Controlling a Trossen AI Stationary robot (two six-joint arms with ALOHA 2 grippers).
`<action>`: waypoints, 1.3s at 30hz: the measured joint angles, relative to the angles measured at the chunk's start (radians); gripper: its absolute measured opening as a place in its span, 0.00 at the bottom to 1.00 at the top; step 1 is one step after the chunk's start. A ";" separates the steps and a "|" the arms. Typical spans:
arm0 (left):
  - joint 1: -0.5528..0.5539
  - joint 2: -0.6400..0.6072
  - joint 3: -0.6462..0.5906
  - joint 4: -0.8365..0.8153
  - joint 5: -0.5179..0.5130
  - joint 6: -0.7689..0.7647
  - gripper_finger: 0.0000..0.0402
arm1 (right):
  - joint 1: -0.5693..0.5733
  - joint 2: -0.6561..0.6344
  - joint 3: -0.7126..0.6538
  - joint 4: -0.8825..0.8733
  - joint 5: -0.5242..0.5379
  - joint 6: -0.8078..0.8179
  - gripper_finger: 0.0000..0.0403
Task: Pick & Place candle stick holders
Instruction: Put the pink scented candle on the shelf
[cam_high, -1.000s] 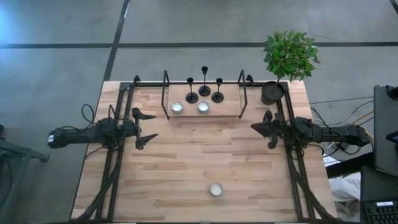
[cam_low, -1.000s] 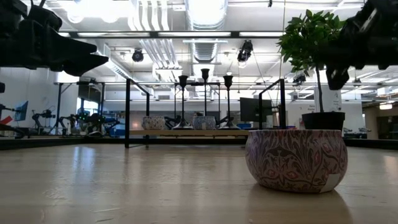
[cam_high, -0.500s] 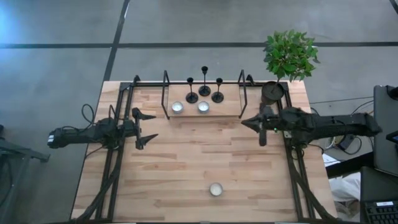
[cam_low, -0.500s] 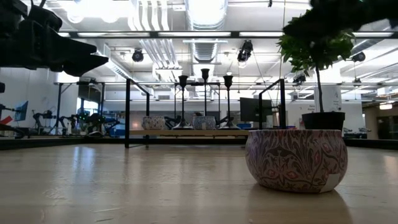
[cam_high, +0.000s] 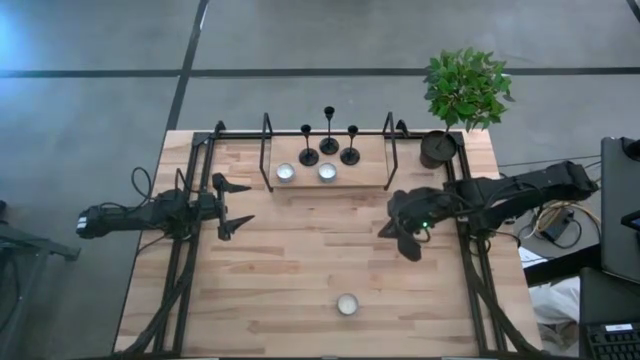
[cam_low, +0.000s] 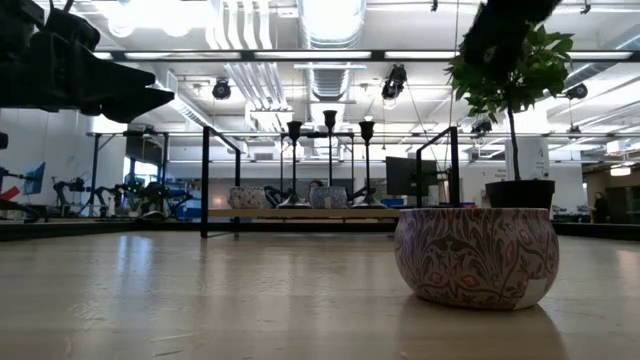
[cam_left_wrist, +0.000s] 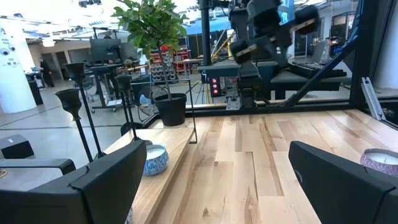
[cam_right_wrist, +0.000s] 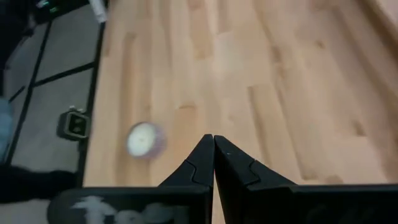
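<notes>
Hovering mid-desk, right hand (cam_high: 408, 235) shut, empty; candle stick holders (cam_high: 329, 146) upright toward far edge, nearer right hand; left hand (cam_high: 235, 206) open.

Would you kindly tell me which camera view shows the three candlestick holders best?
The high view: all three candlestick holders stand apart, bases visible. The low view shows distant silhouettes; the left wrist view shows them at its edge, close and partly cropped; the right wrist view shows none.

Overhead, table-level, two wrist views

Pale wood table (cam_high: 300, 260), matt black metal candle stick holders (cam_high: 329, 148)
</notes>
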 joint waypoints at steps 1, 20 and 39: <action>0.000 0.000 0.000 0.000 0.000 0.000 0.99 | 0.017 0.018 0.017 -0.001 -0.001 0.000 0.02; 0.000 0.001 0.000 0.000 0.000 0.000 0.99 | 0.109 0.396 0.216 -0.003 -0.348 0.011 0.42; 0.000 0.015 0.000 0.000 0.000 0.000 0.99 | 0.140 0.597 0.369 -0.014 -0.200 -0.042 0.85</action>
